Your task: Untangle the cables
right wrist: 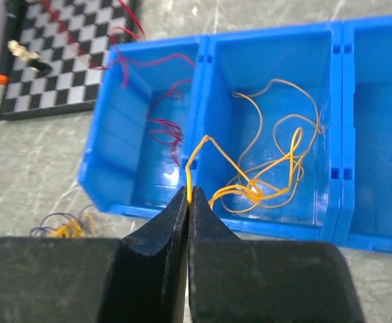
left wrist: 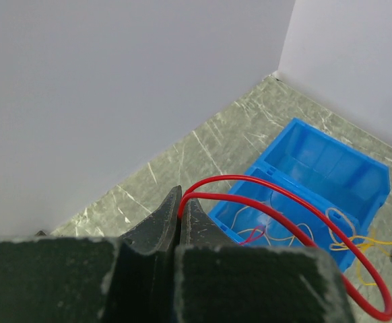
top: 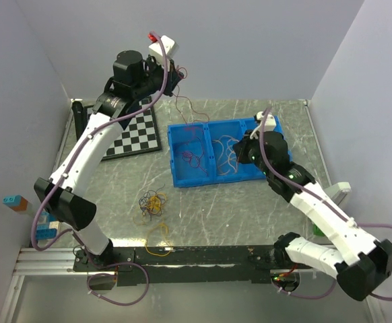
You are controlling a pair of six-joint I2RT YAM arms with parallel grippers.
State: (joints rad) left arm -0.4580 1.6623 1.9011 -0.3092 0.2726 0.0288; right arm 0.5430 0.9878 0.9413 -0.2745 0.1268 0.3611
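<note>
My left gripper (top: pixel 176 75) is raised high near the back wall and is shut on a red cable (left wrist: pixel 285 196). The red cable (top: pixel 186 111) hangs down into the left compartment of the blue bin (top: pixel 178 176), where more red strands (right wrist: pixel 164 125) lie. My right gripper (right wrist: pixel 188 196) hovers over the bin's front wall and is shut on a yellow-orange cable (right wrist: pixel 271 183), which curls in the middle compartment (top: pixel 227 159). A tangle of purple and yellow cables (top: pixel 151 204) lies on the table in front of the bin, with yellow loops (top: pixel 159 232) nearer the front edge.
A checkerboard (top: pixel 136 134) lies at the back left beside the bin. Coloured blocks (top: pixel 14 201) sit outside the left wall. The bin's right compartment (right wrist: pixel 384 134) holds nothing. A green object (top: pixel 320 230) sits under my right arm.
</note>
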